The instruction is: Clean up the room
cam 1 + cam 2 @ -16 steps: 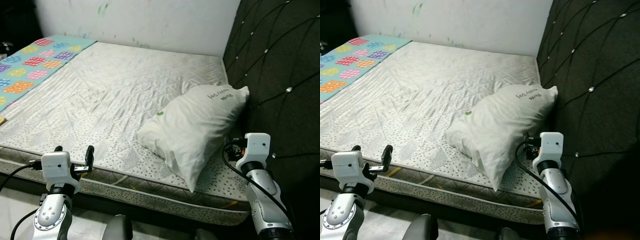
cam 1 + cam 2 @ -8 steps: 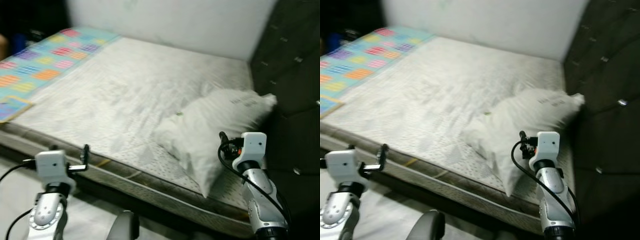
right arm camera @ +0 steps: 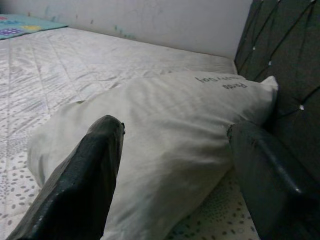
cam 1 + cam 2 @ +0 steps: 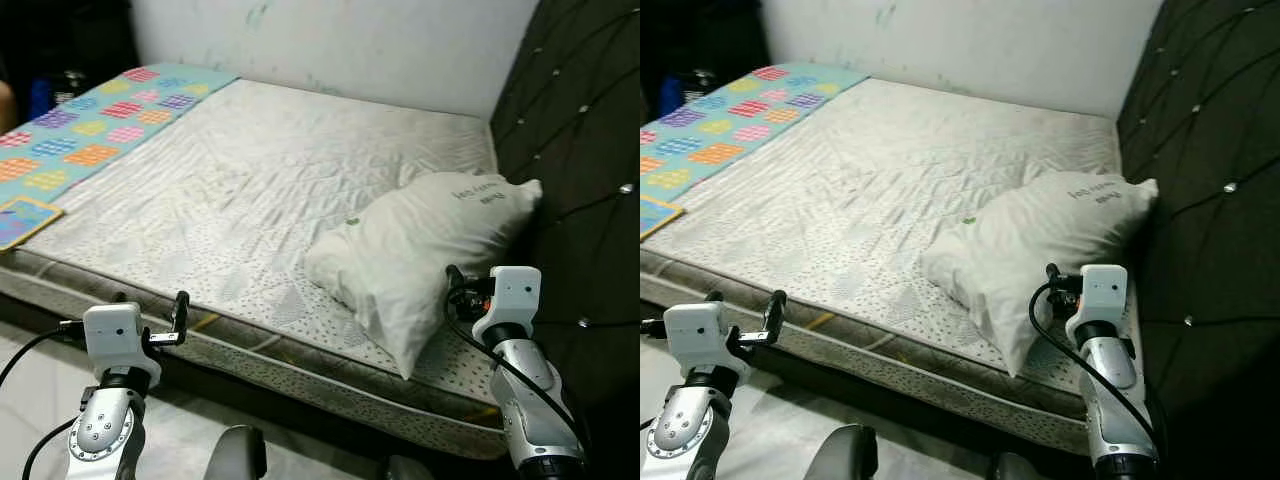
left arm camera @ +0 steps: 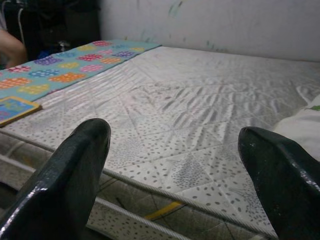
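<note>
1. Bare white quilted mattress (image 4: 250, 190) with a grey dotted pattern takes up most of the scene. Dark tufted headboard (image 4: 585, 150) stands along its right side, pale wall at the far end.
2. Soft white fabric pillow (image 4: 420, 250) with small dark print on its far end lies on the right part of the mattress. Its far end leans against the headboard; its near corner points toward the mattress edge.
3. Right gripper (image 3: 175, 165): fingers spread wide, holding nothing, levelled at the pillow's near side from just beside it. Touching or not, cannot tell.
4. Left gripper (image 5: 175, 165): also spread wide and empty, hanging off the near mattress edge at the left, well apart from the pillow.
5. Handling, as a judgement: the pillow looks light, limp and squashy, so it will sag and fold when lifted by one point. Fabric is not slippery and nothing about it is fragile. Best hold is probably a pinch on the near corner or a bunched fold of the cover along the near side; a two-arm lift would keep it from drooping.
6. Multicoloured patchwork blanket (image 4: 85, 130), turquoise ground, lies along the far left of the mattress. A small flat blue-and-yellow card or book (image 4: 18, 218) sits on the left mattress edge.
7. Containers: no bin, basket or box to be made out, so nothing to report of contents.
8. Part of a person (image 5: 11, 47) shows at the far left beyond the bed.
</note>
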You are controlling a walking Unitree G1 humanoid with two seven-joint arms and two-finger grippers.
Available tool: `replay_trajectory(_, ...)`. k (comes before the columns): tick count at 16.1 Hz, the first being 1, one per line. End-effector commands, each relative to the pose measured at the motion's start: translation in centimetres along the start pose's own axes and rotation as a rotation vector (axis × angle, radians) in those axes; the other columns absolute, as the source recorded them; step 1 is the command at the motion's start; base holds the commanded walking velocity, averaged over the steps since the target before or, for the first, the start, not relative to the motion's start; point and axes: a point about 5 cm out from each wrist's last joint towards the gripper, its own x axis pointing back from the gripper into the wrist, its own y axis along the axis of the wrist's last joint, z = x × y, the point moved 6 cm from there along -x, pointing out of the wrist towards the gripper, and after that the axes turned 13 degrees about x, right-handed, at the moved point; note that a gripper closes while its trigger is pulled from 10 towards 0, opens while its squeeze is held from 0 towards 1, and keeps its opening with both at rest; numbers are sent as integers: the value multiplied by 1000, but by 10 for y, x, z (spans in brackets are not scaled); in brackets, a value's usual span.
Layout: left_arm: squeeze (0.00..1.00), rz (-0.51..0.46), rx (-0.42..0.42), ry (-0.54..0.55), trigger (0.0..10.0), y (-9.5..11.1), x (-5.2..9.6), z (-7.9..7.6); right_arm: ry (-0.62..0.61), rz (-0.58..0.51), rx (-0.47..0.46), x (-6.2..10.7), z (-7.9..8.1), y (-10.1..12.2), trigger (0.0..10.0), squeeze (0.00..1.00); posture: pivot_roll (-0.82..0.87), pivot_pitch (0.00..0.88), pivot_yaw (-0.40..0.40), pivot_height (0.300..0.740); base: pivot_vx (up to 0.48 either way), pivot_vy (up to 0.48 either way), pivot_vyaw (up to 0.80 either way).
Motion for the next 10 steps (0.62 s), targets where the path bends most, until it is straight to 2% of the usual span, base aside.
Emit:
replay_trajectory(1,0,193,235,-133,10000,-44,-70,-81,426,27,-47,-13,117,0,10000,0,22,80,8,641,0,0,0)
replay_trajectory(5,0,201,245,-146,10000,-46,-71,-86,439,42,-48,-12,118,-3,10000,0,18,78,2,641,0,0,0)
replay_trajectory(10,0,201,247,-147,10000,-45,-71,-86,440,45,-58,-12,119,-3,10000,0,18,83,4,641,256,0,0)
